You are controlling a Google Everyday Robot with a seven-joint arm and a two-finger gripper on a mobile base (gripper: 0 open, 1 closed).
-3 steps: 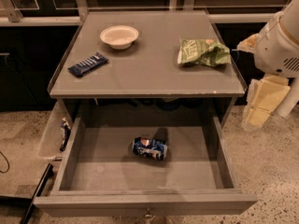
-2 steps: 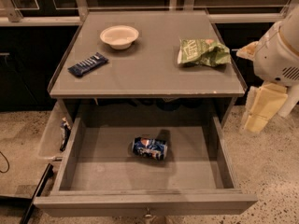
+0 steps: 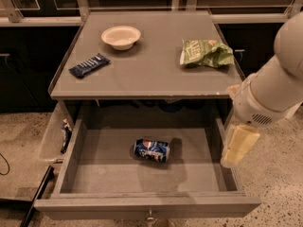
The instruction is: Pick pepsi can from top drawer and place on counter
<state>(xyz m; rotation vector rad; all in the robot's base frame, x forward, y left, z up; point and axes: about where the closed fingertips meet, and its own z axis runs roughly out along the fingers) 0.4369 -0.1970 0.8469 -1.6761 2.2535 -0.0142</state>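
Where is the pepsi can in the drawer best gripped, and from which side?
Grip the pepsi can around its middle, from above. It lies on its side in the top drawer, length running left to right, so closing front to back across the round body probably suits. The end effector hangs by the drawer's right wall.

Mock kitchen: counter point(image 3: 147, 77), bowl point(image 3: 121, 36), chip bag point(image 3: 206, 53), speckled floor point(image 3: 279, 178); jaws by right wall of top drawer point(image 3: 109, 176)
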